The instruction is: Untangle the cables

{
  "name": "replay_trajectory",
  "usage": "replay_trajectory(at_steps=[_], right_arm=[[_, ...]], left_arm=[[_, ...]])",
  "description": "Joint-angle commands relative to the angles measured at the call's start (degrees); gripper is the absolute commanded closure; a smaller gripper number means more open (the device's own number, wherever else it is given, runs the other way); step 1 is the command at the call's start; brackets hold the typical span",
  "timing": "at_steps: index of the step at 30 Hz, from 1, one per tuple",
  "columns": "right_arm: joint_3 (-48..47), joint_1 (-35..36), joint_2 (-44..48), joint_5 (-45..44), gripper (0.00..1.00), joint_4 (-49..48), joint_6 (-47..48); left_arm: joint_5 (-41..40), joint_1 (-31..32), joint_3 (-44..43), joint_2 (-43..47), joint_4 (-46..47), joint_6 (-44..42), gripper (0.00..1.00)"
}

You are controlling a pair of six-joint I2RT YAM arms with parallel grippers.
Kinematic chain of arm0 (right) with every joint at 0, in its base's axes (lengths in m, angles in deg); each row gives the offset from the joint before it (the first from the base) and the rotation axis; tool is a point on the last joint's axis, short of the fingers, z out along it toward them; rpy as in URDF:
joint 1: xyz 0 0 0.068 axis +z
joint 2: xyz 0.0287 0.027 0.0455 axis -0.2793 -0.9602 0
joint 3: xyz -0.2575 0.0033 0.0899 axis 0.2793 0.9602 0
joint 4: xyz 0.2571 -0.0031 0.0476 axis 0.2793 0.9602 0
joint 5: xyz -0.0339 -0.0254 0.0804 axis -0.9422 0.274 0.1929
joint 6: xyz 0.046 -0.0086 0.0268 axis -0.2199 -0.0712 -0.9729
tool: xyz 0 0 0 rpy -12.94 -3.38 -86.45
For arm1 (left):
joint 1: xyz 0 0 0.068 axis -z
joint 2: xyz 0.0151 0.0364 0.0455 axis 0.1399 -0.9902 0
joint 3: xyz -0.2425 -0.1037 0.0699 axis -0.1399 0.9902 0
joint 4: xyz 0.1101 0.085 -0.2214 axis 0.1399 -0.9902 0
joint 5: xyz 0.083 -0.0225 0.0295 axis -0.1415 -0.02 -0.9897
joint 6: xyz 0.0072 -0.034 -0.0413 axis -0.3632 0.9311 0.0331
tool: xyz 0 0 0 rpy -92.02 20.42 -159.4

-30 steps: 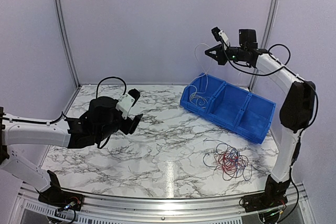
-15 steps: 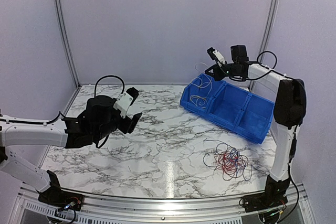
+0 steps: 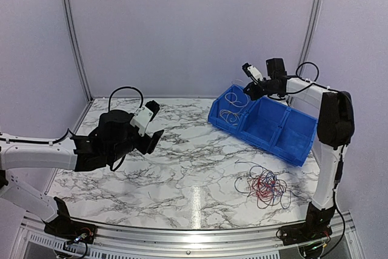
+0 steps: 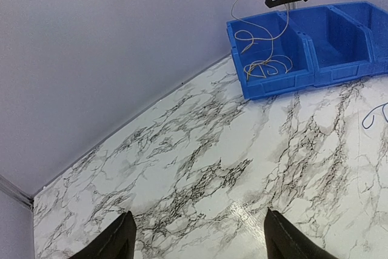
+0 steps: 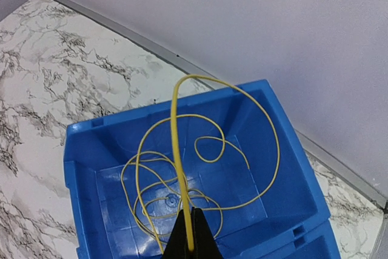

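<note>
**cables: one pale strand clamped over the bin, the rest in a heap on the table**

the cables lie in two places. a red and blue tangle (image 3: 265,185) sits loose on the marble table (image 3: 182,174), near the right arm's base and just in front of the blue bin (image 3: 276,145), not touching it. the pale yellow cables (image 3: 229,113) are coiled in the bin's left-end compartment, the one farthest from the right arm's base. the other two compartments show only blue floor.

one pale yellow cable (image 5: 175,137) rises out of that coil. in the right wrist view it climbs from the pinched fingertips, bends over at the top and arcs down along the compartment's right wall to the floor.

right gripper (image 5: 191,244): jaws closed tight on that cable, the strand leaving from between the tips. it hangs above the left-end compartment, at about rim height over the far wall, pointing down into it. the right arm stands upright from its base, elbow high at the right edge, forearm reaching left and away over the bin.

left gripper (image 4: 197,244): jaws wide apart, nothing between the fingers (image 4: 115,241). the left arm lies low and stretched out from the left edge, wrist over the left half of the table, well apart from bin and tangle. its camera looks across bare marble toward the bin.
</note>
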Motion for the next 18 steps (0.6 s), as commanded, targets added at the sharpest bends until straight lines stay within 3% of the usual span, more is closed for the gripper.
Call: replay_trajectory(at_steps=[1, 6, 18], right_arm=[[5.16, -0.49, 7.14, -2.99, 1.0, 0.87, 1.28], [10.09, -0.54, 10.91, -3.35, 1.0, -1.59, 1.75], [-6.01, -0.37, -5.13, -0.79, 1.0, 9.82, -0.75]], left_arm=[[0.69, -0.19, -1.15, 1.84, -0.88, -0.74, 0.25], [0.93, -0.17, -1.31, 1.38, -0.88, -0.85, 0.25], [2.08, 0.09, -1.49, 1.92, -1.39, -0.76, 0.25]])
